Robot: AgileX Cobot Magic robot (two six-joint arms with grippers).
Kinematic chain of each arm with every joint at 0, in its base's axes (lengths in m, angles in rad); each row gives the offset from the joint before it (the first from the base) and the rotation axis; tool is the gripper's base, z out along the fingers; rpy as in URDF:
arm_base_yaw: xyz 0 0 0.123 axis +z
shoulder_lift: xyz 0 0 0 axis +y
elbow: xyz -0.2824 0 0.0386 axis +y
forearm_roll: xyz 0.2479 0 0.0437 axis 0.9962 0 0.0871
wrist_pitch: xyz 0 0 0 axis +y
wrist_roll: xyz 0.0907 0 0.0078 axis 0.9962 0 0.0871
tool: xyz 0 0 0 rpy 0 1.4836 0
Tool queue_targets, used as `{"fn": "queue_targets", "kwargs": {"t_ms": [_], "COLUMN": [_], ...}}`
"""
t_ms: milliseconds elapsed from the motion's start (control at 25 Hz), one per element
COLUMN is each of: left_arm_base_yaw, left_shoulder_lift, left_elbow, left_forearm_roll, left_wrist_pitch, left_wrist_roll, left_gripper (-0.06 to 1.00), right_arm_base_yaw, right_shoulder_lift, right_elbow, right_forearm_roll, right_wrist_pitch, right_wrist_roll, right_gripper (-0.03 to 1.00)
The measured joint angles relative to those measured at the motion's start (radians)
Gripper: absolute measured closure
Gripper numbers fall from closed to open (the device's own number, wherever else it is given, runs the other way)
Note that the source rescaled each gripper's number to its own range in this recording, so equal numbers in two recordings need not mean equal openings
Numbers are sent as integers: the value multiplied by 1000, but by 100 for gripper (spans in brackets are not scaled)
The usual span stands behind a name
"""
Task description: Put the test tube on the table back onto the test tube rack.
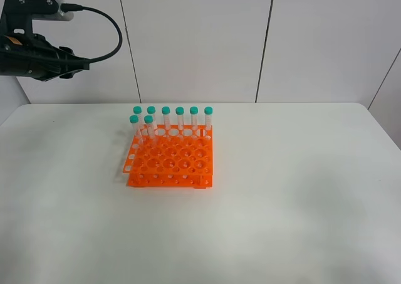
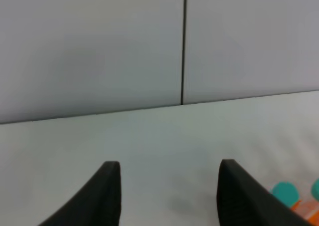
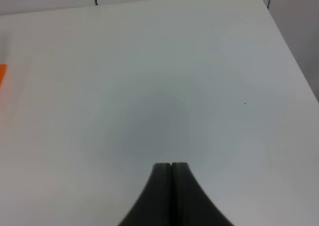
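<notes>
Overhead, the left end effector (image 2: pixel 169 186) hangs raised, jaws apart, empty.

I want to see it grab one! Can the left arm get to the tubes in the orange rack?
Probably yes. The left arm's fingers are spread open and empty, held up to the left of the orange rack. The tubes stand upright along the rack's back edge, caps up, and nothing lies between them and the arm.

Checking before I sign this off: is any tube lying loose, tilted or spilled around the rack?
Nothing stands out. Eight capped tubes stand upright in the orange rack, six in the back row and two just ahead at its left. No tube lies on the table. The left gripper is open and empty.
</notes>
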State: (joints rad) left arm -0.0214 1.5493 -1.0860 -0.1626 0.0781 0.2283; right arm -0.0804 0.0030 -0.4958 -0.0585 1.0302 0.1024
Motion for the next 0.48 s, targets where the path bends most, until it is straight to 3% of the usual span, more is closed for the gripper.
{"fn": "queue_targets", "kwargs": {"t_ms": [480], "left_arm_base_yaw": [43], "left_shoulder_lift": [-39], "left_elbow": [20], "left_forearm_roll": [1], "left_wrist_pitch": [65], "left_wrist_roll": [-1], "left_gripper": [22], "right_arm_base_yaw": [0], "right_shoulder_lift": [0], "right_elbow": [0], "right_forearm_roll": [0], "right_wrist_pitch": [0], "right_wrist_roll": [0], "right_gripper": [97]}}
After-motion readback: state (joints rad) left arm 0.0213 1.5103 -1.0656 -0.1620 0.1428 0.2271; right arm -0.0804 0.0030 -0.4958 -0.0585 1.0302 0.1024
